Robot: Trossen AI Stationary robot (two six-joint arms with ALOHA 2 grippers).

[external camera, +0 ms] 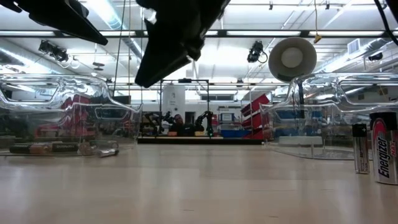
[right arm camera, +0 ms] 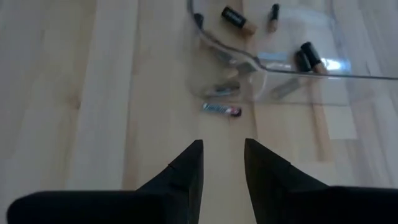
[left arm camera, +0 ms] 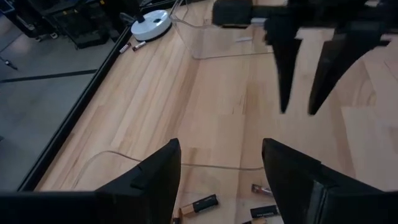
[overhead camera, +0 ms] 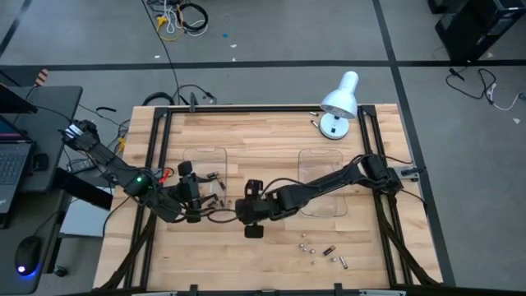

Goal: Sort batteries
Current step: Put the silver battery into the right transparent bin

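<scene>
Batteries (overhead camera: 322,250) lie loose at the counter's (overhead camera: 271,140) near edge; others sit in the left tray (overhead camera: 205,168). The right wrist view shows a silver one (right arm camera: 222,109) just outside that tray. Right claw (right arm camera: 222,163) hangs empty, fingers parted narrowly; left claw (left arm camera: 221,171) gapes, empty.

A white desk lamp (overhead camera: 339,104) stands at the far right corner of the wooden table (overhead camera: 271,140). Nearer than the lamp lie two clear plastic trays (overhead camera: 204,168) (overhead camera: 325,177). Left of the table, a laptop (overhead camera: 10,160) and a computer mouse (overhead camera: 28,255) sit on a side desk.
</scene>
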